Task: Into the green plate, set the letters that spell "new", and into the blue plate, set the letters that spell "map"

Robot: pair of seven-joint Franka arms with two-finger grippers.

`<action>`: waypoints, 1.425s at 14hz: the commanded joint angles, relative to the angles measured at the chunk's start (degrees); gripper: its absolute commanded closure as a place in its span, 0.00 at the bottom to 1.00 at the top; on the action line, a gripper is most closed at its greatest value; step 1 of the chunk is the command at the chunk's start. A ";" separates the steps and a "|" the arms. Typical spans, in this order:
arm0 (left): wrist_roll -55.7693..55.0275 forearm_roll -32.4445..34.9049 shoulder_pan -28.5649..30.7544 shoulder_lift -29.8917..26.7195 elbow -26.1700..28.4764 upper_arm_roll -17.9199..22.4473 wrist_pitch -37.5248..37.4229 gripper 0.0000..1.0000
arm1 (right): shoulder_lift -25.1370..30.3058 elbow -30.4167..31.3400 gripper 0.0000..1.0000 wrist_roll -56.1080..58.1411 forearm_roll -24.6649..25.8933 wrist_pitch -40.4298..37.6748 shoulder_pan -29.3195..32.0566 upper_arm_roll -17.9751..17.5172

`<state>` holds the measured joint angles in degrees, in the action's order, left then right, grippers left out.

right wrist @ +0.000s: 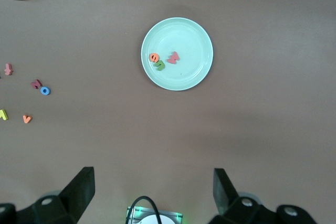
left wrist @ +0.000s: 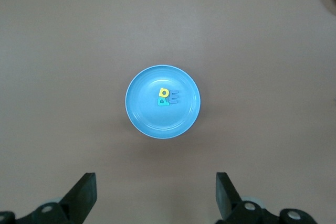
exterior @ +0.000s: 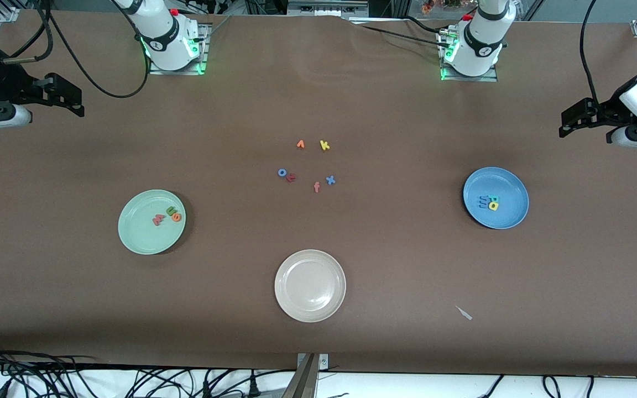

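Both sets of letters are lying in their plates, and both arms are waiting high over the table.

The right gripper [exterior: 67,95] is hanging high over the table at the right arm's end with its claw wide and holding nothing. The green plate [exterior: 136,237] is sitting toward that end, carrying the red "w" [exterior: 158,220], the green "n" [exterior: 171,211] and the orange "e" [exterior: 176,217] close together. At the middle of the table a loose group of spare letters [exterior: 307,166] is lying, and a white plate [exterior: 310,309] is resting nearer the front edge. The blue plate [exterior: 509,218] is sitting toward the left arm's end, holding the blue "m" [exterior: 483,202], the teal "p" [exterior: 494,199] and the yellow "a" [exterior: 493,206], which are touching. The left gripper [exterior: 575,119] is hanging high over the table at that end, its claw wide and holding nothing.
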<state>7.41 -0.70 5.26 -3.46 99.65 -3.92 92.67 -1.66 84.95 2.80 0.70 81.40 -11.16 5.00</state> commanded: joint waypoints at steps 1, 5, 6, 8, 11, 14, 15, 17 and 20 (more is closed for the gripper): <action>1.56 -1.68 -0.07 -1.03 0.28 0.40 -0.73 0.00 | -0.01 -0.48 0.00 0.19 -0.26 -1.07 0.26 -0.43; 1.56 -1.68 -0.16 -0.85 0.28 0.32 -0.73 0.00 | -0.10 -0.48 0.00 0.62 -0.34 -0.90 0.26 -0.43; 1.56 -1.68 -0.16 -0.85 0.28 0.32 -0.73 0.00 | -0.10 -0.48 0.00 0.63 -0.09 -1.16 0.26 -0.43; 1.56 -1.68 -0.16 -0.68 0.28 0.32 -0.73 0.00 | -0.01 -0.48 0.00 0.10 0.44 -0.81 0.09 -0.69; 1.56 -1.68 -0.16 -0.67 0.28 0.23 -0.73 0.00 | -0.01 -0.57 0.00 -0.95 -0.17 -0.28 0.44 1.23; 1.56 -1.68 -0.25 -0.59 0.28 0.14 -0.73 0.00 | -0.01 -0.57 0.00 -0.17 0.35 -0.37 0.09 1.42; 1.56 -1.68 -0.25 -0.59 0.28 0.14 -0.73 0.00 | -0.01 -0.57 0.00 -0.51 0.79 -0.37 -0.26 1.15; 1.56 -1.68 -0.16 -0.59 0.28 0.14 -0.73 0.00 | -0.01 -0.57 0.00 -0.61 2.55 -0.37 -0.44 0.10; 1.56 -1.68 -0.16 -0.59 0.28 0.14 -0.82 0.00 | -0.01 -0.57 0.00 -0.87 2.20 -0.37 -0.44 -0.26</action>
<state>7.64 -0.70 5.19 -3.44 99.66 -4.04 92.31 -1.82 84.95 2.35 2.10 81.43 -11.52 5.06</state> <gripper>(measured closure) 0.000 0.000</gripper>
